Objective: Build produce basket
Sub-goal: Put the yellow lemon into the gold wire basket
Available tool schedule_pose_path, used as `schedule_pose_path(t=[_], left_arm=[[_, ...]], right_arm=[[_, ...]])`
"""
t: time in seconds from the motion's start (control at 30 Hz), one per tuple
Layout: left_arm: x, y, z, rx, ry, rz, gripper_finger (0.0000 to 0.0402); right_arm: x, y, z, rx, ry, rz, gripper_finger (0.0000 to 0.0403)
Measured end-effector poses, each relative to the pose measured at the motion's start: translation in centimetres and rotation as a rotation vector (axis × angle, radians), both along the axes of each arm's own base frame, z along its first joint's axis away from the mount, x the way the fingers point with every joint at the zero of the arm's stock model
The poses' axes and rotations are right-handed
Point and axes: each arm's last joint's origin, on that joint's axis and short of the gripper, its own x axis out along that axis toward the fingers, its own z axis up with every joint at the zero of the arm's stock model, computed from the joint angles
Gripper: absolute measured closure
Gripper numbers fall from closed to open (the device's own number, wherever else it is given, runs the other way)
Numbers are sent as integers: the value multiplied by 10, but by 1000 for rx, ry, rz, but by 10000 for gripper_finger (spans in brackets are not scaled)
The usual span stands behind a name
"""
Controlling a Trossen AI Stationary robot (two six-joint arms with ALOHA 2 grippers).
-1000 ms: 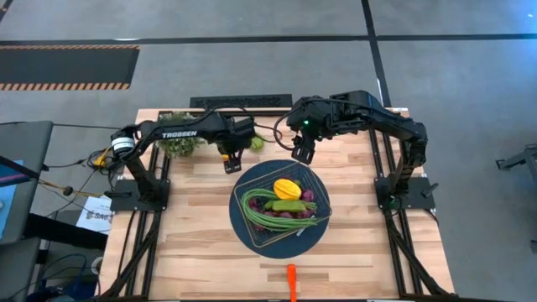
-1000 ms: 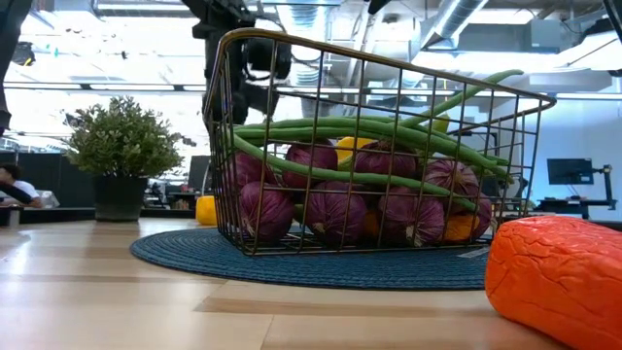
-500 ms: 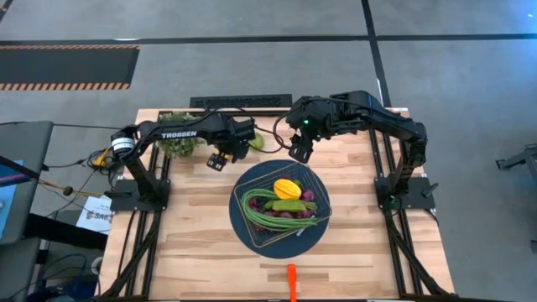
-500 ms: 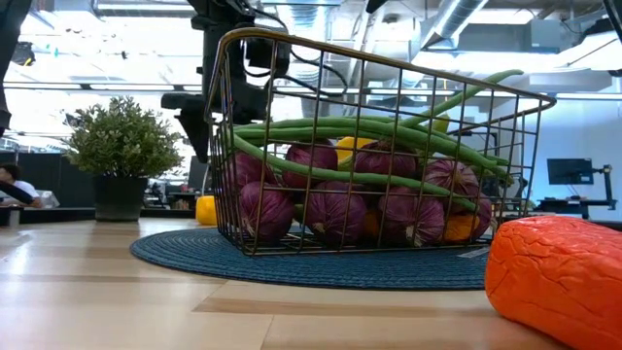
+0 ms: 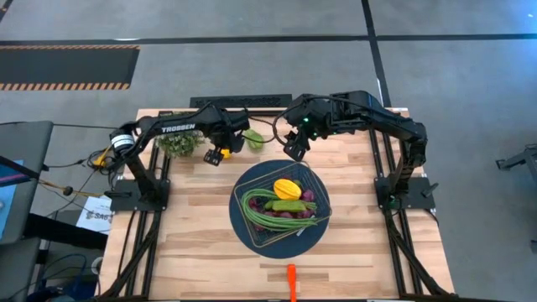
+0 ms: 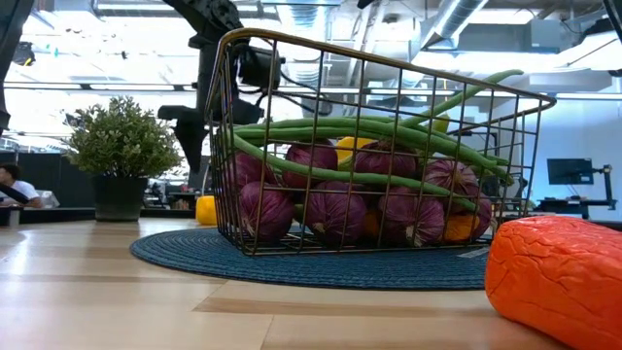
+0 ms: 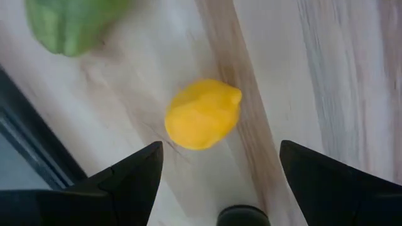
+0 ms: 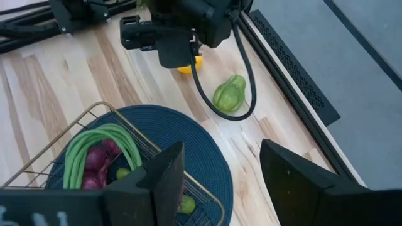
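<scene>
The wire basket (image 5: 281, 210) stands on a round dark blue mat (image 5: 243, 235) and holds green beans (image 5: 273, 216), purple onions (image 6: 335, 209) and a yellow pepper (image 5: 287, 187). A small yellow fruit (image 7: 202, 114) lies on the wood beyond the mat, and a green pepper (image 5: 254, 139) lies to its right. My left gripper (image 7: 221, 148) hangs open above the yellow fruit with a finger on either side, touching nothing. My right gripper (image 5: 291, 149) is open in the air over the mat's far edge, near the green pepper (image 8: 229, 94).
A leafy potted plant (image 5: 179, 143) stands at the far left, close to my left arm. An orange carrot (image 5: 291, 281) lies at the table's near edge and fills the low view's right corner (image 6: 559, 277). Bare wood lies left and right of the mat.
My left gripper has moved toward the table's left and far edge and come over the yellow fruit. My right gripper has drifted slightly toward the far left. The basket and its contents have kept still.
</scene>
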Motion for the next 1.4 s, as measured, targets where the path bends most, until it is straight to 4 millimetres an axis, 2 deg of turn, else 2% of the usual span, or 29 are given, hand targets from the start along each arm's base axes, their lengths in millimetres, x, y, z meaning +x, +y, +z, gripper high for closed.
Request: schedule_pose_path(t=[0.3,0.5,1.0,1.4], left_arm=[[1,1,-22,47,-19,-151,95],[-4,4,-32,90,33,-244,95],[-8,5,-48,43,-31,-227,95],[-9,9,-48,55,-34,-219,95]], right_arm=[[1,0,1,7,-23,-12,178],[3,0,2,5,-41,-12,178],[5,0,4,2,-68,-10,178],[5,2,4,2,-68,-4,178]])
